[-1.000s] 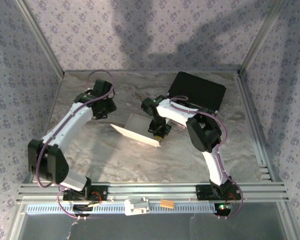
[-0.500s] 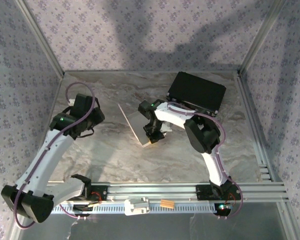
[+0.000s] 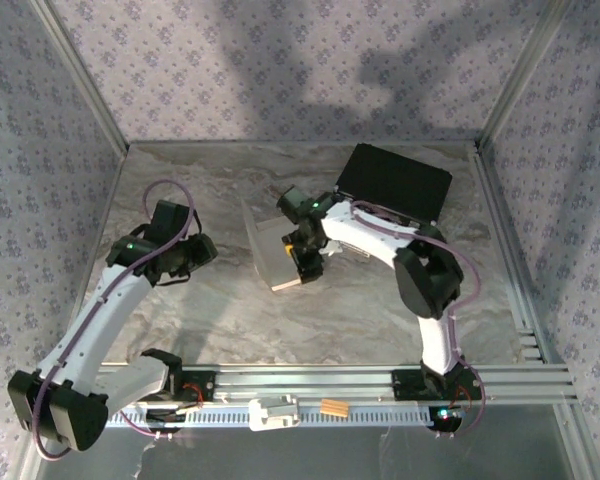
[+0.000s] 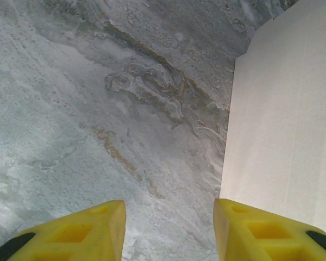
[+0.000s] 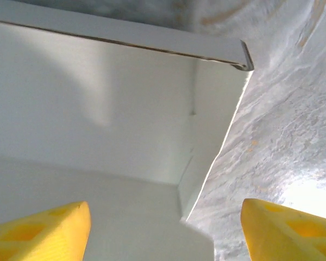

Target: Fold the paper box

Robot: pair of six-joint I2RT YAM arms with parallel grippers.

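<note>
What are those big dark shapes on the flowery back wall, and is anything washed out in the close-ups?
Top external view: the dark shapes on the back wall are soft cast shadows. Right wrist view: glare whitens a patch of the table, and a grey shadow lies inside the paper box. Left wrist view: even light, no glare.

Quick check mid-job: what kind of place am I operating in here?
Most likely a lab robot cell, not a home: an aluminium frame rail runs along the near edge, and patterned screen walls box in a marble-look table.
</note>
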